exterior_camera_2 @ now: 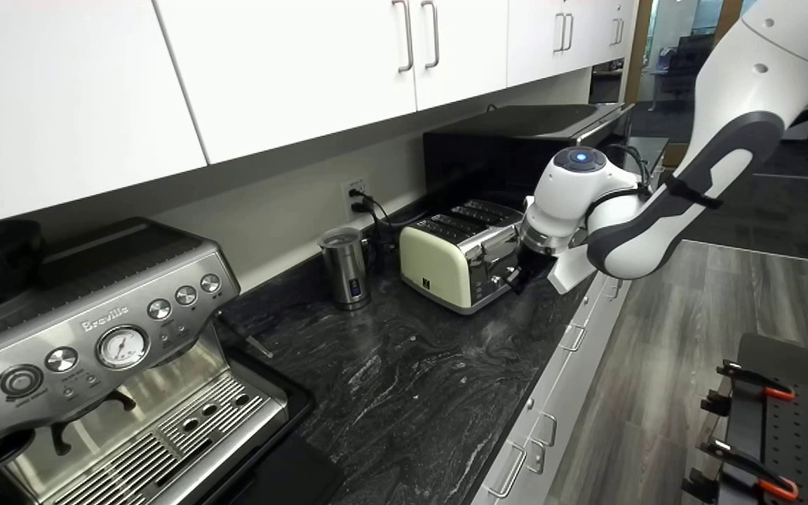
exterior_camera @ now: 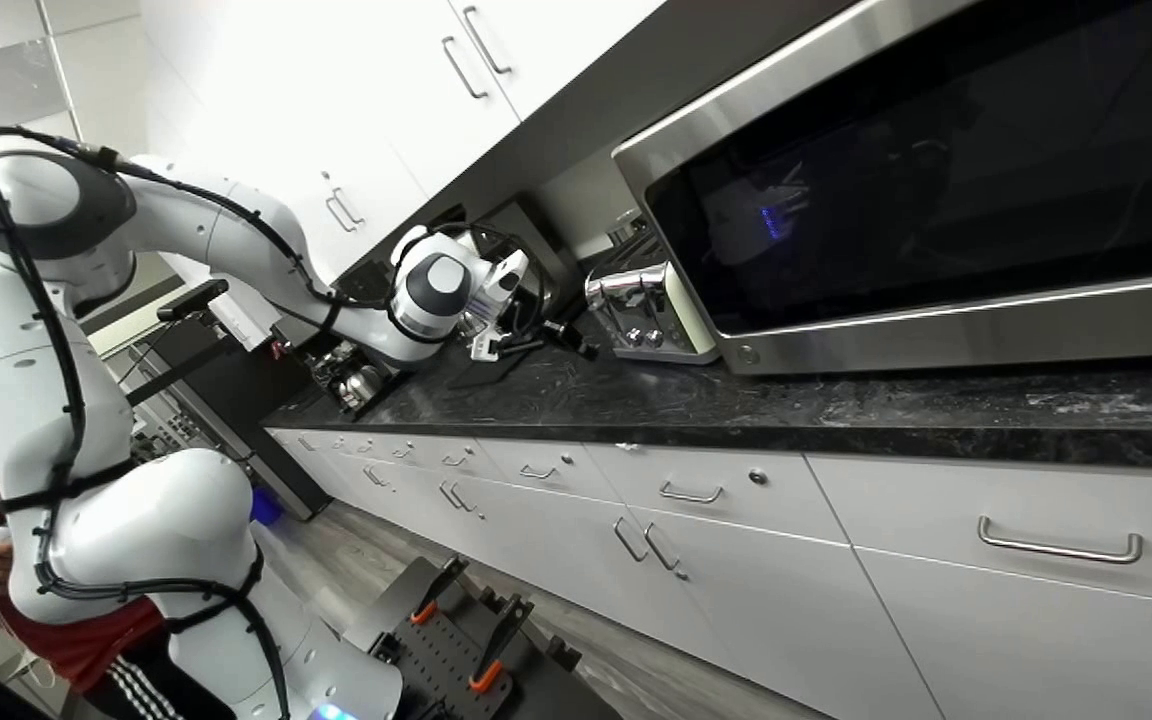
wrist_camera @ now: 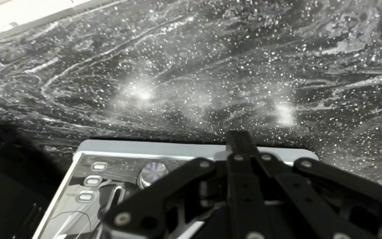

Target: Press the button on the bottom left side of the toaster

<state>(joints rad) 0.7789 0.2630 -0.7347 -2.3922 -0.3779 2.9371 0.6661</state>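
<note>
Toaster: was set on the dark counter, close beside the microwave.
Gripper: was held low before the left half of the toaster's front, fingers pressed together, nothing seen gripped; contact could not be told.
Visible buttons: were placed on the microwave side.
Left button: was hidden, probably behind the gripper; a short inward push was judged needed.
</note>
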